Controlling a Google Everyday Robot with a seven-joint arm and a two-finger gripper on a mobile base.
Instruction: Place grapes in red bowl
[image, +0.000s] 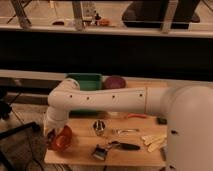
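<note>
One white arm (100, 100) is stretched leftward across the wooden table (80, 155), bent down at its far end. The gripper (52, 134) is lowered at the left rim of the red bowl (62, 140), which is set on the table's front left corner. Whether the jaws are released or clenched cannot be told, and the grapes cannot be made out. A steel cup (99, 127) is seen right of the bowl; a green tray (86, 81) and purple bowl (115, 82) are placed behind the arm.

The gripper (52, 134) hangs at the red bowl's (63, 139) left rim, near the table's (80, 154) left edge.
</note>
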